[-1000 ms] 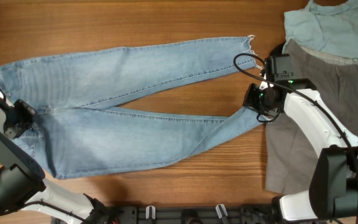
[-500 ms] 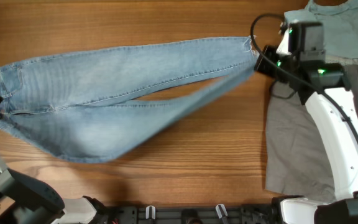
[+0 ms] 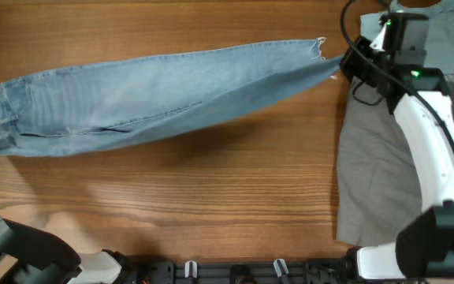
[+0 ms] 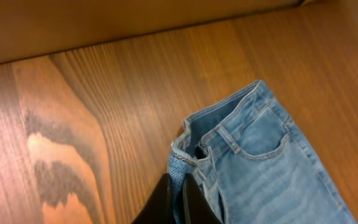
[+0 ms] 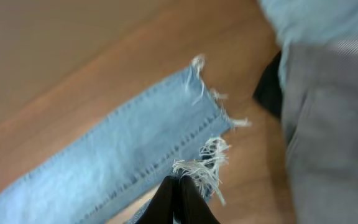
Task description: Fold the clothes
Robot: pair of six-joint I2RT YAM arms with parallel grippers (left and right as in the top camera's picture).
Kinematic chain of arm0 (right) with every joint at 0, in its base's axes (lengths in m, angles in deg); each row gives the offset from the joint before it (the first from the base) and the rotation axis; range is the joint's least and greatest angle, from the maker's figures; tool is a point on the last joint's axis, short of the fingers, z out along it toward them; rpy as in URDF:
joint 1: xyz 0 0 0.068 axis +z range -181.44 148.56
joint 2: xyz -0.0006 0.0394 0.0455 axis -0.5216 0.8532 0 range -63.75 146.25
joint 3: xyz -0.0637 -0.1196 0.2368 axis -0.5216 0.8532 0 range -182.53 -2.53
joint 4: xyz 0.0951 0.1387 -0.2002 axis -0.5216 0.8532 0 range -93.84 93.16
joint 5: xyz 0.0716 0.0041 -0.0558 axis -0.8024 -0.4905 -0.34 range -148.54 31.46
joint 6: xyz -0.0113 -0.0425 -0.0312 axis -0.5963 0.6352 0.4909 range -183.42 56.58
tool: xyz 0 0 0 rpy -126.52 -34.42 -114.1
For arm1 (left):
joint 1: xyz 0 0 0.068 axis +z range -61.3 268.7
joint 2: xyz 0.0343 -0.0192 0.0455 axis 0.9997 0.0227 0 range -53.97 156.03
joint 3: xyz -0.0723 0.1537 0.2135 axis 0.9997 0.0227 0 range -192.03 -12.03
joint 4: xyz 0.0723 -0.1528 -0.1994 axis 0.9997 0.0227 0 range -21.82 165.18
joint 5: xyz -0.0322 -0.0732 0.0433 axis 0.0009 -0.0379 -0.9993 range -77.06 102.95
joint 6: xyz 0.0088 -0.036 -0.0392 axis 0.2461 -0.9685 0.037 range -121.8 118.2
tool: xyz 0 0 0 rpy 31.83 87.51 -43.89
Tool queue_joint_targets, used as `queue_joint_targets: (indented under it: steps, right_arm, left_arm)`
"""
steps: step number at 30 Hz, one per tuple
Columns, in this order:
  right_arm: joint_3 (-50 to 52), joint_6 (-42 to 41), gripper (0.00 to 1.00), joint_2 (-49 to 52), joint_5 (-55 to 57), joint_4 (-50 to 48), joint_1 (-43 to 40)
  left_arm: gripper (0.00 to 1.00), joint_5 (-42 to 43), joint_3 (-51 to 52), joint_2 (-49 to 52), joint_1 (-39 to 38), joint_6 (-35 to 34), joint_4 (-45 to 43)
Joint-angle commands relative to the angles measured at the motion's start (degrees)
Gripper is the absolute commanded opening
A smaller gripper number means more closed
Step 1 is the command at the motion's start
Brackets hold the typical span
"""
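The light blue jeans [image 3: 140,99] stretch across the table, one leg lifted over the other. My left gripper [image 4: 180,186] is shut on the waistband corner of the jeans [image 4: 253,168] at the far left; only a bit of it shows in the overhead view. My right gripper [image 3: 342,67] is shut on the frayed hem of the lifted leg [image 5: 201,168] and holds it just by the hem of the lower leg [image 5: 135,143], near the right end.
Grey trousers [image 3: 377,158] lie at the right side under my right arm, and a pale teal shirt [image 3: 448,31] lies at the back right corner. Bare wooden table [image 3: 211,205] fills the front.
Both grippers have lifted the near half of the jeans and swung it back over the far leg. The right gripper moved up and right to the far hem; the waist end moved back left.
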Motion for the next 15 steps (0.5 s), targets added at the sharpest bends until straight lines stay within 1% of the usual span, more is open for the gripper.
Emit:
queue_joint_targets:
  steps: [1, 3, 5, 9, 11, 15]
  right_arm:
    - [-2.0, -0.5, 0.04, 3.6, -5.3, 1.1, -0.8]
    - [-4.9, -0.3, 0.04, 6.0, -7.1, 3.3, -0.9]
    - [-10.2, 0.3, 0.04, 8.9, -7.5, 6.4, -0.9]
    - [-18.4, 0.9, 0.04, 13.5, -7.9, 8.8, -0.9]
    - [-20.4, 0.6, 0.04, 15.4, -8.5, 8.8, -0.9]
    - [-20.7, -3.1, 0.04, 20.0, -8.7, 9.1, -0.9]
  left_arm:
    - [0.04, -1.4, -0.9, -0.6, 0.5, -3.6, -2.4]
    - [0.04, -1.4, -0.9, -0.6, 0.5, -3.9, -3.2]
    - [0.04, -0.3, -0.9, -0.6, 0.5, -3.9, -3.9]
    - [0.04, 0.4, -0.9, -0.6, 0.5, -4.5, -4.2]
    - [0.04, 0.7, -0.9, -0.6, 0.5, -5.4, -4.8]
    - [0.04, 0.7, -0.9, -0.1, 0.5, -8.4, -6.4]
